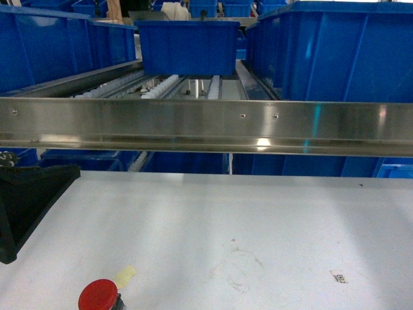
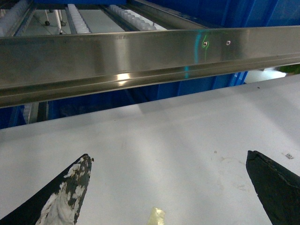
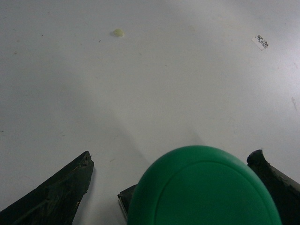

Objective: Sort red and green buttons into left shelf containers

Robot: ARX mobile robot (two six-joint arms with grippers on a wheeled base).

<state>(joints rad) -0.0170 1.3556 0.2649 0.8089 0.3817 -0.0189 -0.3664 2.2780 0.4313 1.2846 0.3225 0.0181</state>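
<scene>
- Several blue bins (image 1: 187, 45) stood on the roller shelf behind one steel rail (image 1: 206, 126).
- One white table (image 1: 258, 219) carried everything else.
- The left gripper (image 2: 168, 187) hung spread wide over the table, holding nothing.
- The right gripper (image 3: 173, 187) was spread too, with one green button (image 3: 204, 187) between its fingers; contact could not be told.
- One red button (image 1: 98, 296) sat at the table's near edge, just beside one yellowish tape scrap (image 1: 126, 276).

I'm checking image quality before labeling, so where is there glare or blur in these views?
Head view: a bright glare spot on the steel rail, and the red button is cut off by the bottom edge. Left wrist view: a similar glare streak on the rail. Right wrist view: the green button looms close and soft-edged, with uneven, shadowed light on the table.
</scene>
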